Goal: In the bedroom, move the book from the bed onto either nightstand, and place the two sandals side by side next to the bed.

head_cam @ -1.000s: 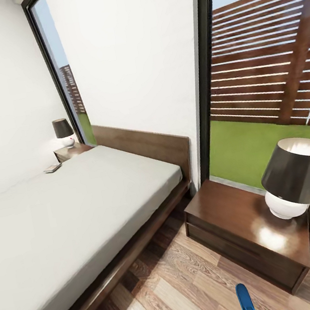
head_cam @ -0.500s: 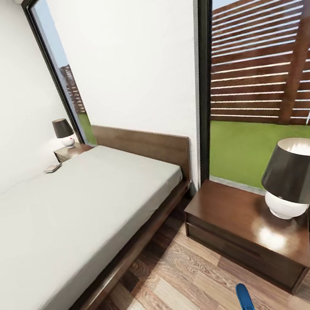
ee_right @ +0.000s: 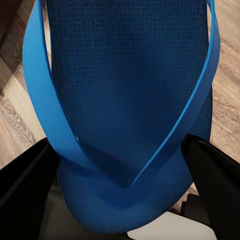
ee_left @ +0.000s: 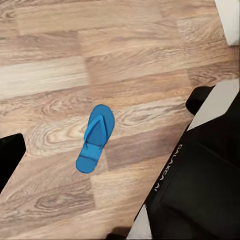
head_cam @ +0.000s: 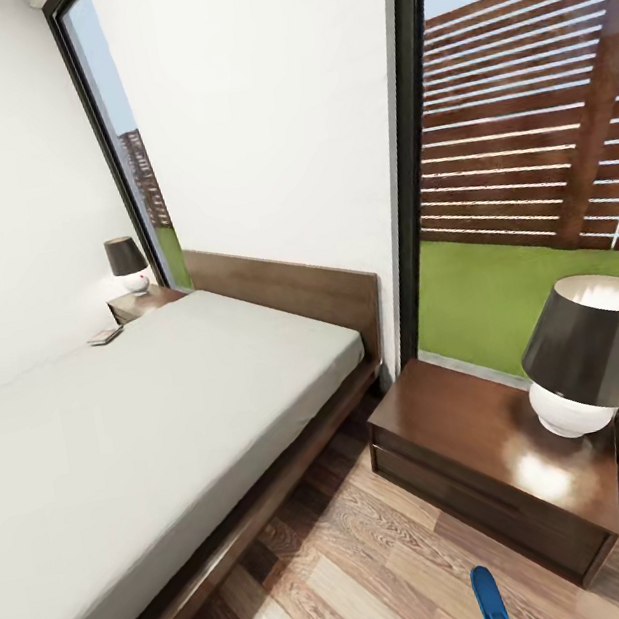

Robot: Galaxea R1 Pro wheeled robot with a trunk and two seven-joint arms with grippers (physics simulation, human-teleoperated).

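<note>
In the right wrist view my right gripper (ee_right: 120, 200) is shut on one blue sandal (ee_right: 125, 90), a black finger (ee_right: 25, 175) on each side of its sole. The other sandal (ee_left: 95, 138) lies flat on the wood floor in the left wrist view, apart from my open left gripper, whose dark finger (ee_left: 10, 155) shows at the frame's edge. A blue sandal end (head_cam: 492, 607) pokes up at the head view's bottom edge. The book (head_cam: 104, 336) is a small flat thing on the bed's (head_cam: 148, 429) far corner, beside the far nightstand (head_cam: 141, 302). The near nightstand (head_cam: 477, 453) stands right of the bed.
A dark-shaded lamp (head_cam: 586, 352) stands on the near nightstand's right half, and a smaller lamp (head_cam: 127, 263) on the far one. Wood floor (head_cam: 365, 564) runs between bed and near nightstand. My dark base (ee_left: 200, 190) is close to the lying sandal.
A dark and white piece of my arm has come up at the bottom edge of the head view. Bed, nightstands and book have not moved.
</note>
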